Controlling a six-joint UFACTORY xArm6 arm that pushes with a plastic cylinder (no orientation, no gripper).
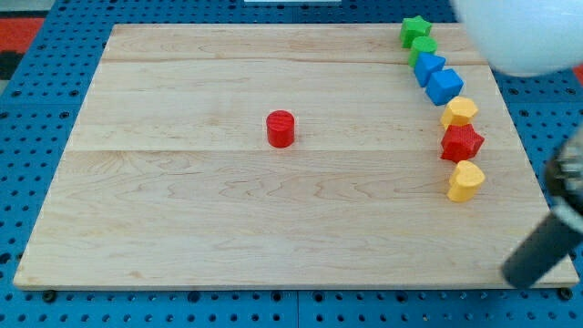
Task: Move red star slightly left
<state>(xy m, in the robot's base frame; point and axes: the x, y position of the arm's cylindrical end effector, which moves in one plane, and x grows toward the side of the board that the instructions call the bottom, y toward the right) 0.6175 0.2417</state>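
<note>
wooden bench (182, 200) on a blue pegboard (55, 36). red star (462, 142) sits near the bench's right edge, in a curved line of blocks running from the view's top toward the bottom: green star (415, 30), a green block (424, 47) of unclear shape touching it, two blue blocks (429, 67) (444, 86) touching each other, a yellow hexagon-like block (460, 112), the red star, then a yellow heart-like block (465, 180). red star touches or nearly touches both yellow neighbours; cannot tell which. red cylinder (281, 128) stands alone near the bench's middle, well apart from the line. dark rod (544, 251) blurred at the view's lower right, over the bench's corner; my tip cannot be made out. no jaws on this arm, nothing held. a white blurred shape (519, 32) fills the view's top right.
</note>
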